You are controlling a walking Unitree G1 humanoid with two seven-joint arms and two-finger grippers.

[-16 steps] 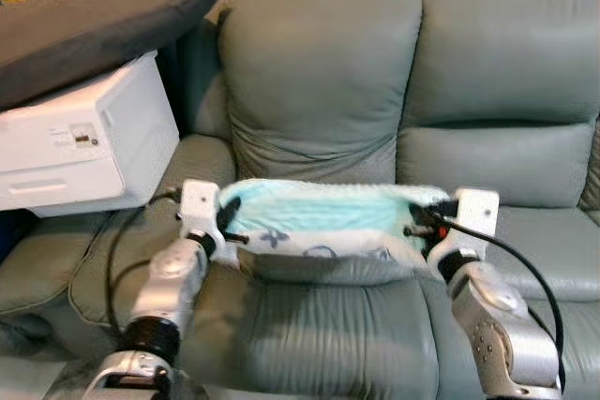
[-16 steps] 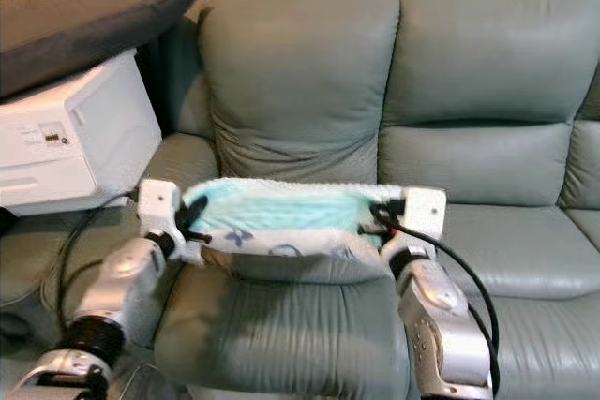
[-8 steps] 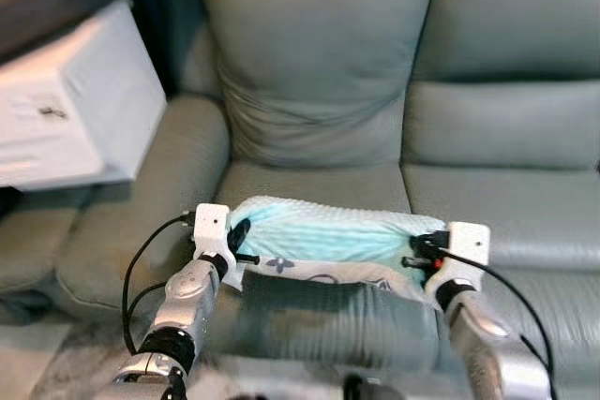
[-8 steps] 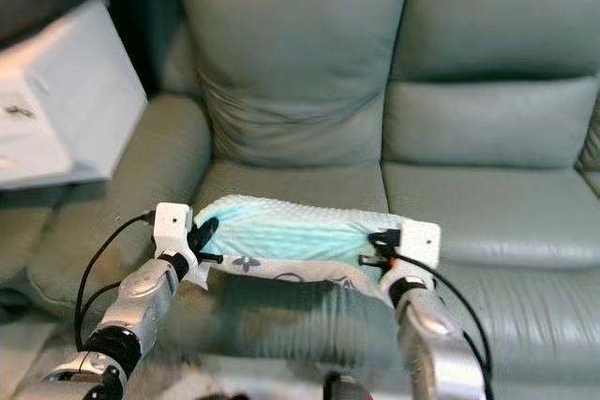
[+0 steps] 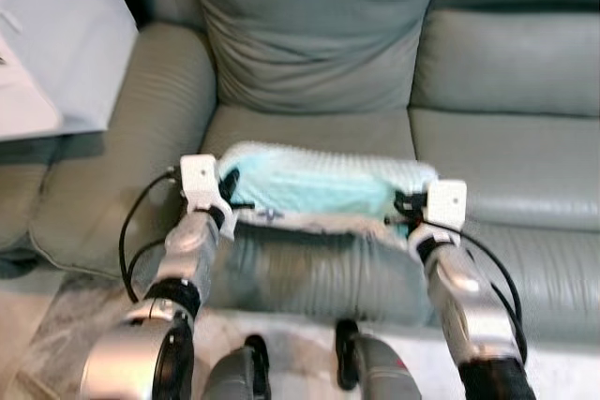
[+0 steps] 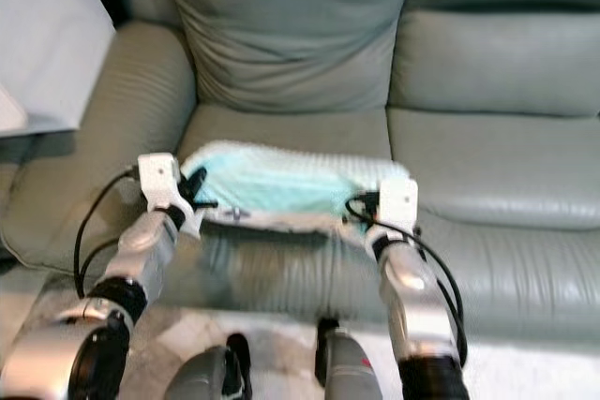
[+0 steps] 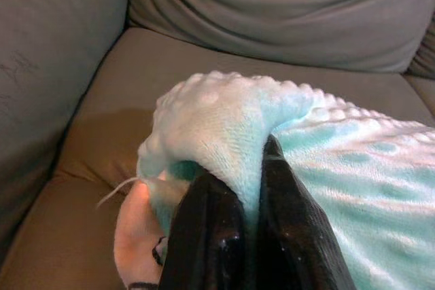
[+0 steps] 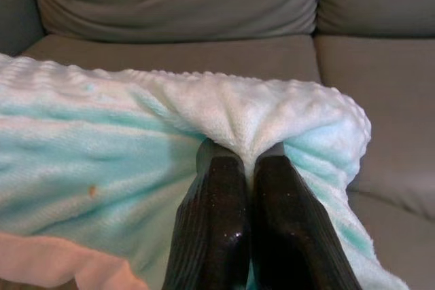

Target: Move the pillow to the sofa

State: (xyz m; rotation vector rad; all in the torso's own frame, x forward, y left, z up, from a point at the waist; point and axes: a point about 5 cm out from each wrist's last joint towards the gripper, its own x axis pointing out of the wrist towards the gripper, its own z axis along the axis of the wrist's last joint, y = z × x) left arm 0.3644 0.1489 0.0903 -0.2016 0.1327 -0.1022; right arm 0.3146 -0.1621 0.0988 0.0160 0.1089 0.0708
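A teal, bumpy pillow (image 5: 314, 185) with a white patterned underside stretches between my two grippers at the front of the grey-green sofa's left seat cushion (image 5: 309, 128); whether it rests on the cushion cannot be made out. My left gripper (image 5: 228, 196) is shut on the pillow's left end, and its black fingers (image 7: 211, 236) pinch a fold of the fleece (image 7: 224, 117). My right gripper (image 5: 403, 208) is shut on the right end, its fingers (image 8: 217, 229) pinching a fold (image 8: 245, 120) there too.
A white appliance (image 5: 47, 35) stands on the sofa's left part beside the armrest (image 5: 141, 128). The back cushion (image 5: 309, 25) rises behind the pillow, and a second seat (image 5: 506, 156) lies to the right. My own legs (image 5: 309, 372) stand on pale floor below.
The camera has tilted down and moved closer to the sofa. The pillow, still held at both ends, now sits lower, at the seat cushion's front.
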